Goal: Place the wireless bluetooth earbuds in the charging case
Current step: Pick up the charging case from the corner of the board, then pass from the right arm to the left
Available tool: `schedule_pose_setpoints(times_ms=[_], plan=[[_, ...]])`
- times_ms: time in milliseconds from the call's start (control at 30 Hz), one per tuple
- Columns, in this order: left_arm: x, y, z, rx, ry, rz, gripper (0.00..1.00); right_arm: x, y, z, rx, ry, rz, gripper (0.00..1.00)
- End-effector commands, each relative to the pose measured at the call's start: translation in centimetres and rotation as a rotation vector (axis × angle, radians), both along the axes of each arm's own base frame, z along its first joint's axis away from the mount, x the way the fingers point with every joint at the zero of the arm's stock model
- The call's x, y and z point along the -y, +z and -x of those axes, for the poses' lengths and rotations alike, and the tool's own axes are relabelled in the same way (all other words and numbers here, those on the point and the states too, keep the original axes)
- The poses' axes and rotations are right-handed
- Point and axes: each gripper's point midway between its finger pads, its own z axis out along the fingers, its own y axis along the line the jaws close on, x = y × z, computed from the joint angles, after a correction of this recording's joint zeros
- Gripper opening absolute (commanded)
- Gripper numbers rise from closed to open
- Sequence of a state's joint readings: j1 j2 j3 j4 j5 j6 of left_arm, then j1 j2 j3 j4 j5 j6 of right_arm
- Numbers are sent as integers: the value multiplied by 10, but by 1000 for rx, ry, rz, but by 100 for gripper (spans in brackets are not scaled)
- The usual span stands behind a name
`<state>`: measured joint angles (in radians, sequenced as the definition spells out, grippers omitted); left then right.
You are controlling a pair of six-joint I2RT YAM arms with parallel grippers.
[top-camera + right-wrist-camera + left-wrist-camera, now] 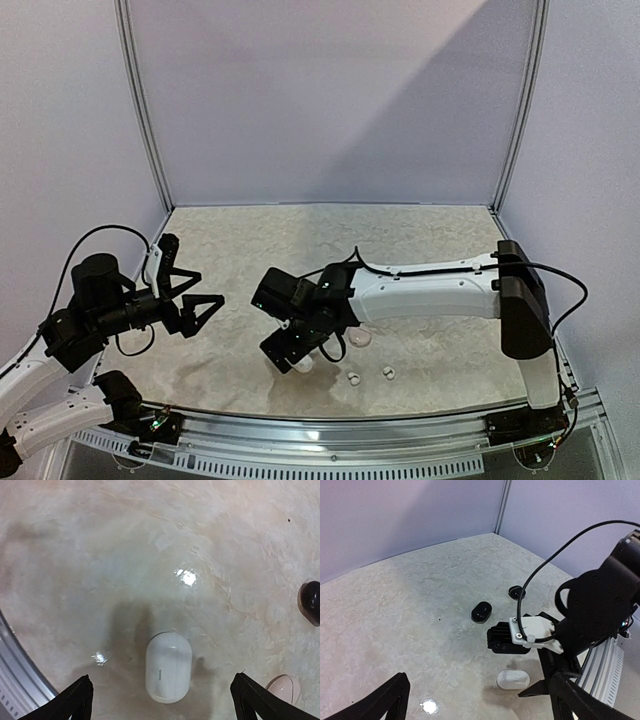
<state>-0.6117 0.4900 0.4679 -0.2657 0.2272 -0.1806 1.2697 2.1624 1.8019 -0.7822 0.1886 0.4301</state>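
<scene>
1. Only the top view shows two white earbuds (353, 379), at 4 o'clock from the white charging case (303, 366).
2. Right wrist view: the right gripper (161, 680) is spread wide, straddling that shut case without touching it.
3. The left gripper (211, 285) is spread and empty.

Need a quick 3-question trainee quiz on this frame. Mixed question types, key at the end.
1. True or false: the right gripper is shut on the white case.
2. What lies on the table directly under the right gripper? A) a black case B) the white case C) a loose earbud
3. Short answer: is the white case's lid open or closed?
Key: 1. False: the gripper is open, with one finger on either side of the case and neither touching it. 2. B. 3. Closed.
</scene>
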Motion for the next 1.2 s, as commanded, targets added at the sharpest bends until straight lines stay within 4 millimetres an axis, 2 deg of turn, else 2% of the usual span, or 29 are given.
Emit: schedule_pose_setpoints(times_ms=[0, 133, 333, 500, 633, 700, 800, 867, 967, 1033, 1100, 1133, 1167], plan=[[-2, -3, -3, 7, 9, 2, 99, 13, -32, 1, -62, -44, 67, 96], [-2, -2, -2, 9, 8, 2, 99, 10, -48, 10, -111, -4, 83, 88], [-2, -2, -2, 10, 8, 2, 99, 12, -52, 12, -117, 28, 105, 83], [-2, -2, -2, 12, 8, 4, 99, 22, -65, 15, -136, 37, 175, 69], [-2, -2, -3, 10, 7, 5, 99, 20, -66, 13, -119, 55, 181, 63], [-2, -2, -2, 9, 5, 5, 99, 19, -67, 12, -114, 65, 189, 55], [-2, -2, -2, 10, 5, 5, 98, 19, -67, 11, -108, 77, 203, 37], [0, -2, -1, 12, -6, 5, 94, 20, -65, 10, -107, 78, 203, 27], [3, 5, 3, 43, -46, 3, 89, 14, -50, 13, -112, 98, 159, 19], [9, 21, 12, 153, -131, -34, 87, 8, -30, 15, -109, 120, 102, 15], [12, 41, 30, 375, -267, -156, 87, 0, 6, 19, -110, 160, -1, 14], [15, 46, 46, 484, -370, -219, 87, -6, 20, 27, -145, 198, -60, 14], [14, 47, 59, 619, -456, -309, 86, -9, 45, 30, -131, 223, -126, 14]])
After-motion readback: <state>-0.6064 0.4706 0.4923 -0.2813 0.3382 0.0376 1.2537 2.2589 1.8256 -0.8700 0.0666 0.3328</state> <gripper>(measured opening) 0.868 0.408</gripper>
